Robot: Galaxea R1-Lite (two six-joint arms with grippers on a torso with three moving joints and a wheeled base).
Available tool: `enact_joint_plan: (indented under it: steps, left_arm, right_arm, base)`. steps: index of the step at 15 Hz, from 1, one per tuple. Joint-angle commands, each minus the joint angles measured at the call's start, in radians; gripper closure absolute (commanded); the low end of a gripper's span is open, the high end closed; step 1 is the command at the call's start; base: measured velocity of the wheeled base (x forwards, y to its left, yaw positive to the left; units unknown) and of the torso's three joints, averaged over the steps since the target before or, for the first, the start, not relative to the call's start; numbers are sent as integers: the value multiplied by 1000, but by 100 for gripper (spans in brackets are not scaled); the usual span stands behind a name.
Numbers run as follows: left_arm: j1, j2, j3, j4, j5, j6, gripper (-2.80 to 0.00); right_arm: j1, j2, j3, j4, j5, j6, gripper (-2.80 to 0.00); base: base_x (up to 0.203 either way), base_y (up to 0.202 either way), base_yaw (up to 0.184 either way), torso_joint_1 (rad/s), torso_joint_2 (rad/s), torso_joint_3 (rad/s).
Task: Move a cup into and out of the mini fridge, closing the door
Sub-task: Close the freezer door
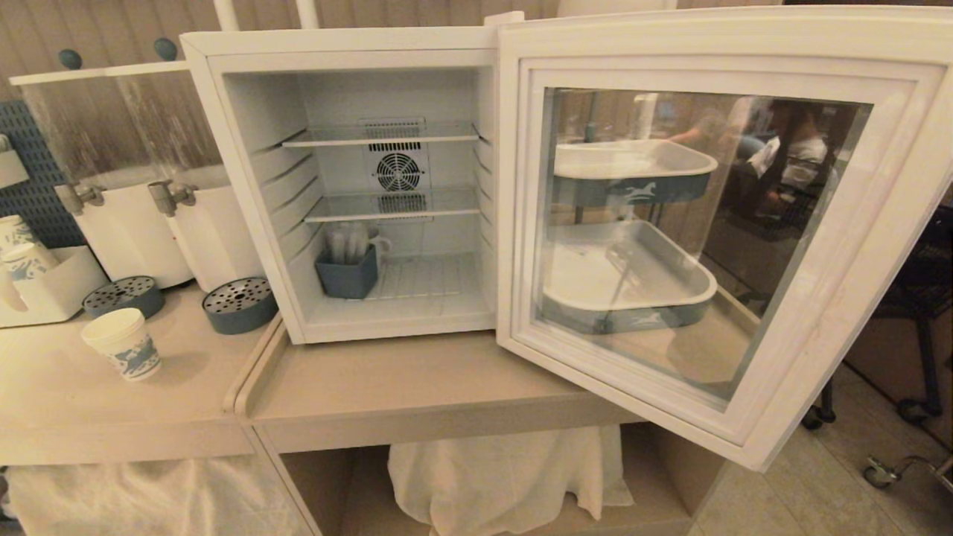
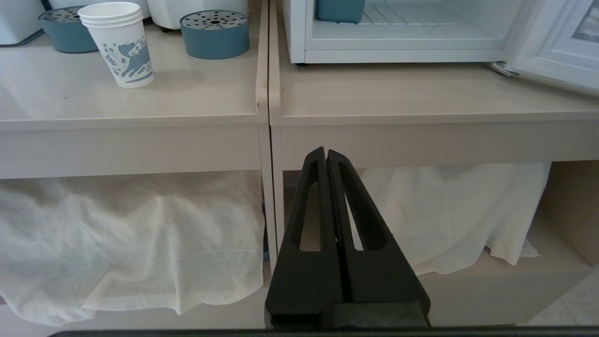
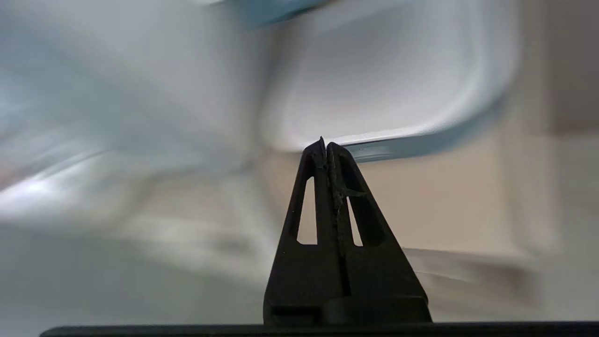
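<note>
The mini fridge (image 1: pixel 246 186) stands open on the right-hand counter, its door (image 1: pixel 841 313) swung wide toward the right. On its floor sits a blue-grey holder (image 1: pixel 348 275) with pale white things in and behind it. I cannot tell whether the cup is among them. A paper cup with a bold blue drawing (image 1: pixel 123 342) stands on the left counter and shows nested rims (image 2: pixel 112 14) in the left wrist view. My left gripper (image 2: pixel 326 152) is shut and empty, low before the counter's front edge. My right gripper (image 3: pixel 326 142) is shut and empty, in a blurred view facing a white tray (image 3: pixel 383 84).
Two drink dispensers with taps (image 1: pixel 171 197) and round drip trays (image 1: pixel 238 304) line the back left. More paper cups (image 1: pixel 26 260) lie in a white holder at far left. A two-tier tray rack (image 1: pixel 633 167) shows through the door glass. White cloth (image 1: pixel 506 476) hangs under the counters.
</note>
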Motion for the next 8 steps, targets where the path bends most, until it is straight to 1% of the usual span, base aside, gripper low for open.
enact_joint_plan:
  steps: [1, 2, 4, 5, 6, 7, 8]
  left_arm:
    - [0, 1, 2, 0, 0, 0, 0]
    - [0, 0, 2, 0, 0, 0, 0]
    - [0, 1, 2, 0, 0, 0, 0]
    - [0, 1, 2, 0, 0, 0, 0]
    - [0, 1, 2, 0, 0, 0, 0]
    - [0, 0, 2, 0, 0, 0, 0]
    - [0, 1, 2, 0, 0, 0, 0]
  right_arm:
    - [-135, 123, -43, -19, 473, 1, 0]
    - [-165, 152, -64, -21, 509, 5, 0]
    - [-175, 167, -85, 9, 517, 27, 0]
    - [-151, 164, -90, 62, 517, 29, 0]
    - [-111, 154, -89, 119, 517, 31, 0]
    - [-85, 139, -82, 134, 517, 29, 0]
    - [-76, 133, -77, 131, 517, 27, 0]
  base:
    - [0, 0, 0, 0, 0, 0]
    - [0, 0, 0, 0, 0, 0]
    - [0, 0, 0, 0, 0, 0]
    - [0, 0, 0, 0, 0, 0]
    - [0, 0, 0, 0, 0, 0]
    - [0, 0, 0, 0, 0, 0]
    - [0, 0, 0, 0, 0, 0]
